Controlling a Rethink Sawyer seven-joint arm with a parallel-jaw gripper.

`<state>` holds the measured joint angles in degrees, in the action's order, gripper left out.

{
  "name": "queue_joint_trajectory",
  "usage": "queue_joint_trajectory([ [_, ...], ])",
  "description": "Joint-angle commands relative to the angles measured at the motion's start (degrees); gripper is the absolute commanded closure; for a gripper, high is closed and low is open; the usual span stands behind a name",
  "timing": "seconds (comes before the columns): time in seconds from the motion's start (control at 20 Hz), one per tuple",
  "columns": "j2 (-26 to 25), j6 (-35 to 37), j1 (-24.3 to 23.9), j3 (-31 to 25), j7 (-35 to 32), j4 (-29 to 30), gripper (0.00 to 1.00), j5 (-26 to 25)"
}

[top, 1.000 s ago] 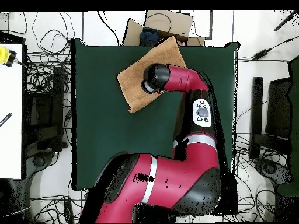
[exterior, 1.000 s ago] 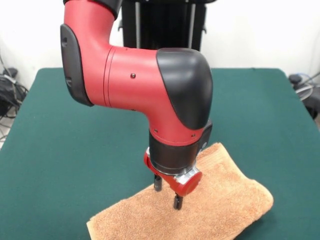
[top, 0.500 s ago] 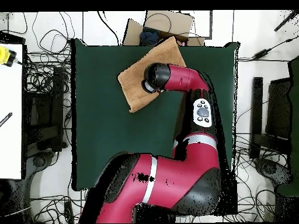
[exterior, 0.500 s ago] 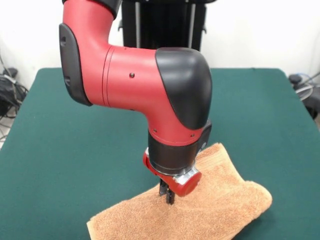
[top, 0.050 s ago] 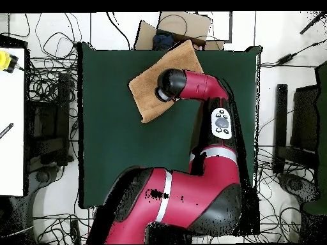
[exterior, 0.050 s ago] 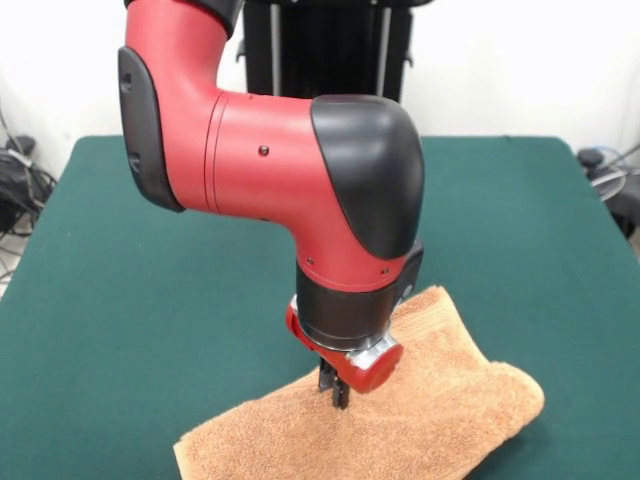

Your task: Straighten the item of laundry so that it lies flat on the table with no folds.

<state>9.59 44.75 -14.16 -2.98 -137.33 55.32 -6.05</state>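
Change since a second ago: fingers drawn together from a spread stance into a tight pair; wrist at the same height; no shift visible over the last half second.
Table [exterior, 0.050 s ago: 120, 300]: dark green top, far wider than the towel; bare green on both sides of the arm in the front view.
Arm [exterior, 0.050 s ago: 300, 170]: red and black, bent down over the near part of the table in the front view; in the overhead view reaches from the bottom edge up to the towel, covering much of the table's right half.
Towel [exterior, 0.050 s ago: 450, 400]: orange-tan terry, lying at an angle close to the table's near edge in the front view; in the overhead view [top, 0.050 s ago: 144, 89] near the top edge, one corner reaching that edge; rounded fold along its right side in the front view, so not yet flat.
Gripper [exterior, 0.050 s ago: 339, 391]: pointing straight down near the far left edge of the towel in the front view, tips touching the cloth; fingers closed together with no gap between them; whether any cloth is pinched between them cannot be told; hidden under the wrist in the overhead view.
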Motion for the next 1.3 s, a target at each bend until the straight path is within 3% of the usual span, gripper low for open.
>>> queue_joint_trajectory([
  [0.05, -6.2, 2.48, -0.1, -1.06, 8.95, 3.6, 1.0, -6.03],
  [0.35, -2.1, 1.94, -0.93, -1.47, 9.44, 8.06, 1.0, -5.41],
  [0.65, 17.46, 9.82, -0.62, 0.94, 12.67, 23.49, 1.0, -4.66],
  [0.75, 21.12, 12.04, -1.42, 0.45, 13.44, 25.96, 1.0, -4.21],
  [1.3, 25.5, 14.43, -5.97, -3.13, 14.74, 30.21, 1.0, -6.46],
])
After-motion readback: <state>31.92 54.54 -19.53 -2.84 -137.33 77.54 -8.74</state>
